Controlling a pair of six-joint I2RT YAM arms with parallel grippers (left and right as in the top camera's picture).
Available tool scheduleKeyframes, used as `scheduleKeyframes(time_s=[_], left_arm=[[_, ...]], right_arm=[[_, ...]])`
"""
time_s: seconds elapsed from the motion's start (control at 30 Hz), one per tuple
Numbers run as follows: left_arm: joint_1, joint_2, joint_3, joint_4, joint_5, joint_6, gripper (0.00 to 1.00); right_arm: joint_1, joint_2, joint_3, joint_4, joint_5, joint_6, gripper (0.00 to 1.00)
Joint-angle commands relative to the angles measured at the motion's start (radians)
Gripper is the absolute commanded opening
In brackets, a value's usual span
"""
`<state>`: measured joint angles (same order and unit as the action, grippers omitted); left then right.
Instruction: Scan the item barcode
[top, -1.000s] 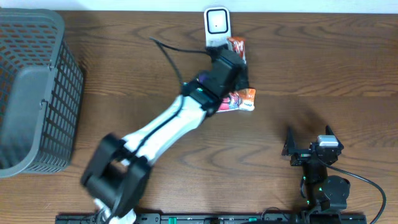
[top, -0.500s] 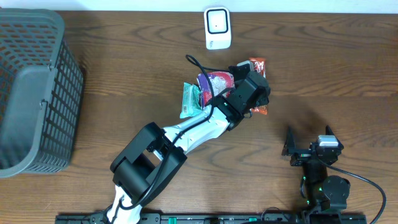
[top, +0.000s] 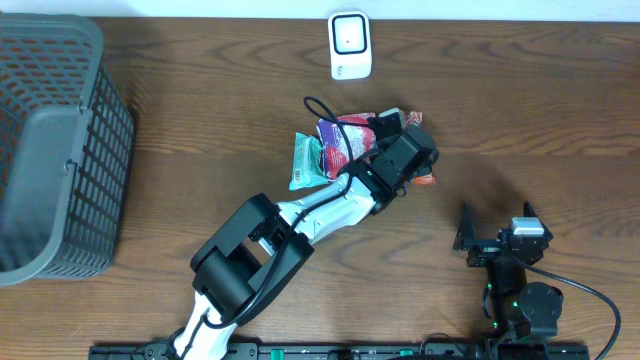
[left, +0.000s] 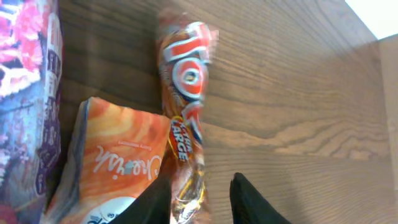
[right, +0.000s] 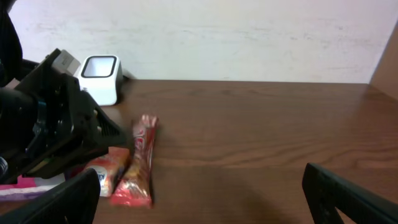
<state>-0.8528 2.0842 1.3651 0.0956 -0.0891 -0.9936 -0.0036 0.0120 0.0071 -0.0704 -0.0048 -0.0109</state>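
The left gripper (left: 200, 185) was low over the bench (top: 540, 100), near the middle of it and short of the white barcode scanner (top: 350, 45), which stood upright at the far edge. Its two dark fingers (left: 158, 200) stood a narrow way apart, astride the near end of a long red-and-orange snack bar (left: 186, 81). In the left wrist view a strip of bare wood showed between the bar and one finger, so the jaws were slightly parted and not clamped on the wrapper. The bar lay flat on the wood, with its length pointing away from the wrist camera.

Just beside the bar, and touching it along one edge, was an orange snack packet (left: 112, 155). Past that lay a purple and pink packet (left: 25, 81). From overhead a teal packet (top: 308, 160) lay against the purple one on the side away from the left gripper. The whole cluster was well apart from the scanner.

The right gripper (right: 202, 196) rested near the front edge of the bench at the right, with its fingers spread wide and nothing between them. Its camera looked across the wood to the bar, the orange packet and the scanner beyond.

A grey mesh basket (top: 60, 140) stood at the far left of the bench, well apart from everything else.
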Motion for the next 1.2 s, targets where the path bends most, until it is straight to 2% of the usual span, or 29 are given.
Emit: scheduleKeyframes(time_s=[0.0, 0.2, 0.3, 0.43, 0.5, 0.53, 0.6, 0.73, 0.87, 0.93, 1.07, 1.13, 1.17], left_arm=[[0.008, -0.035, 0.0, 0.005, -0.024, 0.049, 0.34], [0.025, -0.19, 0.0, -0.015, -0.025, 0.215, 0.5], [0.03, -0.308, 0.0, -0.087, -0.024, 0.262, 0.59], [0.038, -0.472, 0.0, -0.303, -0.031, 0.408, 0.73], [0.045, -0.558, 0.0, -0.464, -0.066, 0.521, 0.96], [0.051, -0.601, 0.0, -0.553, -0.112, 0.562, 0.98], [0.067, -0.668, 0.0, -0.706, -0.228, 0.551, 0.98], [0.155, -0.791, 0.0, -0.963, -0.389, 0.418, 0.98], [0.283, -0.87, 0.0, -1.094, -0.391, 0.348, 0.98], [0.328, -0.891, 0.0, -1.154, -0.391, 0.348, 0.98], [0.372, -0.901, 0.0, -1.275, -0.39, 0.339, 0.98], [0.372, -0.897, -0.003, -1.33, -0.386, 0.308, 0.98], [0.372, -0.895, -0.016, -1.374, -0.385, 0.248, 0.98]], right_arm=[[0.007, -0.006, -0.002, -0.003, -0.001, 0.007, 0.99], [0.007, -0.006, -0.002, -0.003, -0.001, 0.007, 0.99], [0.007, -0.006, -0.002, -0.003, -0.001, 0.006, 0.99], [0.007, -0.006, -0.002, -0.003, -0.001, 0.007, 0.99], [0.007, -0.006, -0.002, -0.003, -0.001, 0.006, 0.99], [0.007, -0.006, -0.002, -0.003, -0.001, 0.007, 0.99], [0.007, -0.006, -0.002, -0.003, -0.001, 0.007, 0.99], [0.007, -0.006, -0.002, -0.003, -0.001, 0.007, 0.99], [0.007, -0.006, -0.002, -0.003, -0.001, 0.006, 0.99], [0.007, -0.006, -0.002, -0.003, -0.001, 0.007, 0.99], [0.007, -0.006, -0.002, -0.003, -0.001, 0.006, 0.99], [0.007, -0.006, -0.002, -0.003, -0.001, 0.007, 0.99], [0.007, -0.006, -0.002, -0.003, -0.001, 0.007, 0.99]])
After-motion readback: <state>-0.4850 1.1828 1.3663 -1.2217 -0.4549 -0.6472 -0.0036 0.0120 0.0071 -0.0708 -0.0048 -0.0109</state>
